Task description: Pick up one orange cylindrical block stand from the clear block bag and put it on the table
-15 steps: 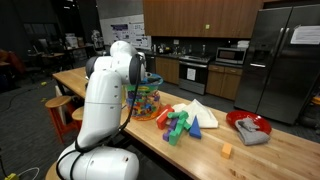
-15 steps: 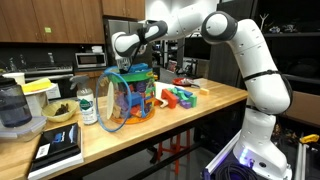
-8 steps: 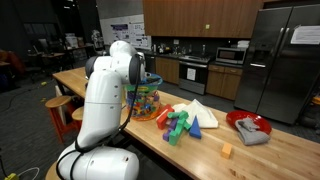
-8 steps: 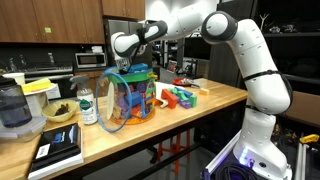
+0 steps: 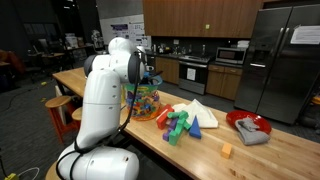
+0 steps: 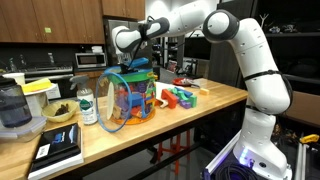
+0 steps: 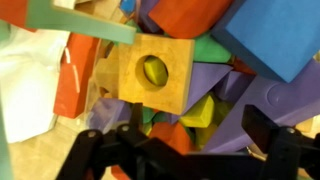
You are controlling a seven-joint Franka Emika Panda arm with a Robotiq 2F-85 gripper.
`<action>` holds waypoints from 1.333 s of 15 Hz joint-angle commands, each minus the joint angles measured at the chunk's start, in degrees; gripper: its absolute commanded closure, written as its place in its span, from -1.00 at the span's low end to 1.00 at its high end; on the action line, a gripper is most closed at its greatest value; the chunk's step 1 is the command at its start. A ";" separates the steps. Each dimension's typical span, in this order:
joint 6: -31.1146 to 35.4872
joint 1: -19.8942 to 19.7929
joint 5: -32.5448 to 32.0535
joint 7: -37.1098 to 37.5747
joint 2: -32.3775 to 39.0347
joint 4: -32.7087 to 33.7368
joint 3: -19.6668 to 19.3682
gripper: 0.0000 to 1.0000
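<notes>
The clear block bag (image 5: pixel 146 102) (image 6: pixel 130 95) stands on the light-wood table (image 5: pixel 285 152) (image 6: pixel 150 128), bulging with coloured blocks. In both exterior views my gripper (image 5: pixel 148 68) (image 6: pixel 133 64) hangs right over the bag's mouth. The wrist view looks down into the bag. My gripper (image 7: pixel 198 130) is open, its dark fingers (image 7: pixel 265 125) wide apart above the blocks, holding nothing. A bright orange piece (image 7: pixel 168 136) shows low between the fingers, mostly hidden, so I cannot tell whether it is the orange cylindrical block stand. A tan block with a round hole (image 7: pixel 155 70) lies above it.
A loose pile of green, purple and blue blocks (image 5: pixel 178 124) (image 6: pixel 180 96) lies beside the bag, with white paper (image 5: pixel 203 113). Farther along are a red bowl with a grey cloth (image 5: pixel 248 126) and a tiny orange cube (image 5: pixel 226 151). A bottle (image 6: pixel 87 105) and a book (image 6: pixel 57 148) sit on the bag's other side.
The wrist has shifted slightly upward over the bag's mouth. The jaws have stayed open and the blocks have not moved.
</notes>
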 commanded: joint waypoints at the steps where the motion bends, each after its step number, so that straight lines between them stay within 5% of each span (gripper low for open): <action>1: -1.85 0.63 -3.35 0.73 -2.02 1.71 -0.75 -1.00; 20: -5.97 1.46 -6.89 -1.93 2.30 0.24 -0.65 -1.00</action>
